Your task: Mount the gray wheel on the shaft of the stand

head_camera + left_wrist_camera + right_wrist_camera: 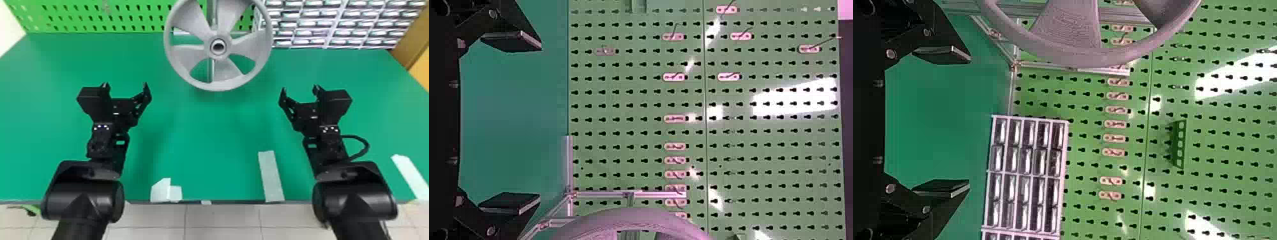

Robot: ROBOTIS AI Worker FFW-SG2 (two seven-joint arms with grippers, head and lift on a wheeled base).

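Gray wheel (pixel 209 44): stands raised before the post of the stand (pixel 211 12), beyond the grippers.
Left gripper (pixel 126 85): released, poised empty above the green table (pixel 204 137).
Right gripper (pixel 299 88): fingers spread, likewise empty.
Pegboard (pixel 127 17): lines the table's far edge.

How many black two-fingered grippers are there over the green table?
2: the open left gripper, left of the gray spoked wheel and nearer the robot, and the open right gripper, right of the wheel and likewise nearer.

Gray wheel (pixel 1073 30) beyond open fingers (pixel 945 54)
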